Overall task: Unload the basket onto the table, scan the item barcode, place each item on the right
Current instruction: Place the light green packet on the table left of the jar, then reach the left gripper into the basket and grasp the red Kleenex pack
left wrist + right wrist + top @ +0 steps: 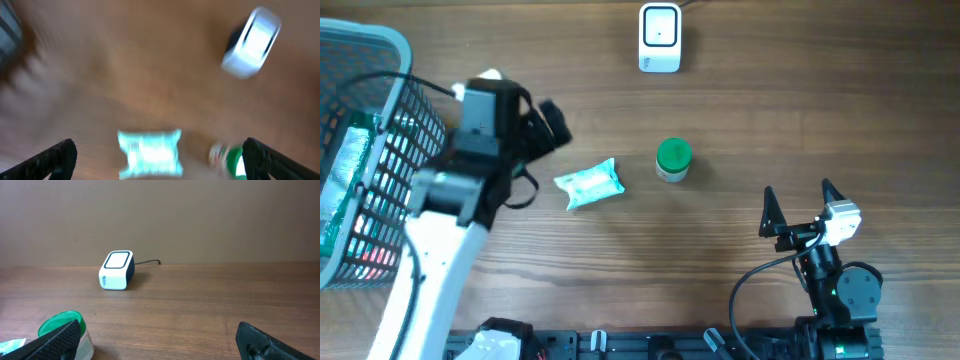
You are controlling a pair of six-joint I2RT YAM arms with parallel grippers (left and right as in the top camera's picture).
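Packet (pixel 590 184) lying free, just ahead of spread left gripper (pixel 159 147).

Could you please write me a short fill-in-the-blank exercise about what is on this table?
The jar has a ____ lid.
The teal packet lies between that jar and the mesh ____.
The right gripper is ____, holding nothing.
Missing words: green; basket; open.

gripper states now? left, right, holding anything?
Left gripper: open, holding nothing; the teal packet is not gripped.
Right gripper: open, holding nothing.
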